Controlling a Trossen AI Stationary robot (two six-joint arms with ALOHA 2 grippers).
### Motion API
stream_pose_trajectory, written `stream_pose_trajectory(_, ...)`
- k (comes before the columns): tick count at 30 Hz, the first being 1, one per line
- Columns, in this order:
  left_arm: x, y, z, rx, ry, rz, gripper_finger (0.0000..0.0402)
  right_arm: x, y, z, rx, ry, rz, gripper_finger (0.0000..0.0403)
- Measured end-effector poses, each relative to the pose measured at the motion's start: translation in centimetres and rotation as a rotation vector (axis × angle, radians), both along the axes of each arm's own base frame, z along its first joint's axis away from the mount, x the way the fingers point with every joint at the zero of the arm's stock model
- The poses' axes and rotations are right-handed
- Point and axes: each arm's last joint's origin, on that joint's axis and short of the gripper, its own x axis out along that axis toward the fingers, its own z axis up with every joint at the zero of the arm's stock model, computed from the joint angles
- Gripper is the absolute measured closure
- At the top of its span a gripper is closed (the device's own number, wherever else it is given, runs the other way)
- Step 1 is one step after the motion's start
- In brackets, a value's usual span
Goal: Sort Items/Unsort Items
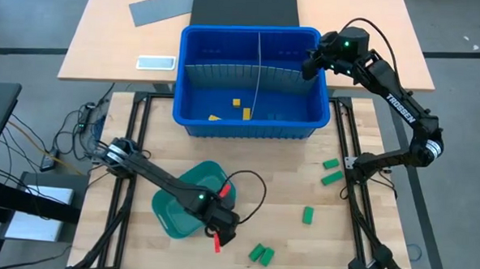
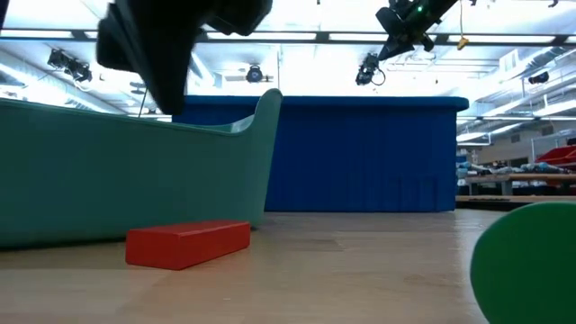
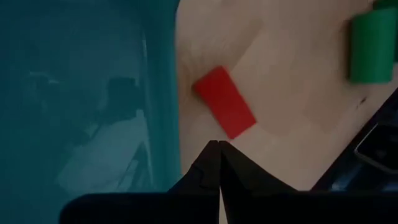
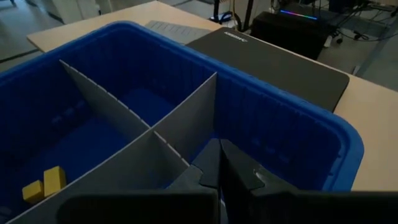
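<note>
**Red block lies just off the left gripper's tips, beside the teal tray**

Red block [image 1: 217,245] is the piece your next move turns on. In the high view it lies on the wooden table [image 1: 284,242] at about 5 o'clock from the teal tray [image 1: 171,217], just below the left gripper [image 1: 222,228], with its long axis running close to 12-to-6. The right gripper [image 1: 309,64] hangs over the far right corner of the blue bin [image 1: 184,108], well apart from the block, so the left arm is clearly the nearer one. Green blocks [image 1: 261,253] lie nearby at 3 o'clock from the red one; others are scattered further right.

In the low view the red block [image 2: 187,244] lies flat on the table, touching or just beside the tray wall [image 2: 135,180]; I cannot tell which. The left arm looms dark above it.

In the left wrist view the left gripper [image 3: 219,163] has its fingers pressed together and holds nothing. The red block [image 3: 224,110] sits just ahead of the tips, its long axis slanted across your line of approach, tray rim close alongside. You would probably need to spread the fingers and turn the wrist to span its short side.

In the right wrist view the right gripper [image 4: 219,163] is likewise pinched closed and empty, above the bin's grey dividers [image 4: 124,121]; yellow blocks [image 4: 45,183] lie in one compartment.
</note>
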Motion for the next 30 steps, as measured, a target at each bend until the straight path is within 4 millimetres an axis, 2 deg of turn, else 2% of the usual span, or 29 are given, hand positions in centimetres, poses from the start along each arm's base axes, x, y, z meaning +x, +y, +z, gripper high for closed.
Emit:
stream_pose_trajectory(4,0.9,-0.1,-0.9,0.003,-0.02,-0.003,0.0396,0.0,0.0,-0.1,0.002,0.013,0.004,0.0401)
stream_pose_trajectory(10,0.3,1.2,-0.7,0.027,0.057,0.1,0.0396,0.0,0.0,-0.1,0.002,0.02,0.006,0.0401)
stream_pose_trajectory(13,-0.2,1.9,0.1,0.032,0.07,0.154,0.0397,0.0,0.0,-0.1,0.002,0.021,0.006,0.0401)
stream_pose_trajectory(21,-0.8,2.4,3.0,-0.006,-0.049,0.308,0.04,-0.2,0.2,-0.2,0.013,0.03,0.006,0.0401)
stream_pose_trajectory(24,0.0,1.8,3.4,-0.09,-0.126,0.368,0.04,-0.4,0.4,0.1,0.005,0.023,0.006,0.0402)
stream_pose_trajectory(27,1.1,0.8,3.6,-0.244,-0.194,0.409,0.0398,-0.6,0.7,0.3,-0.003,0.016,0.006,0.0402)
stream_pose_trajectory(30,1.5,0.0,3.3,-0.32,-0.191,0.448,0.0386,-0.8,0.9,0.5,-0.011,0.009,0.006,0.0402)
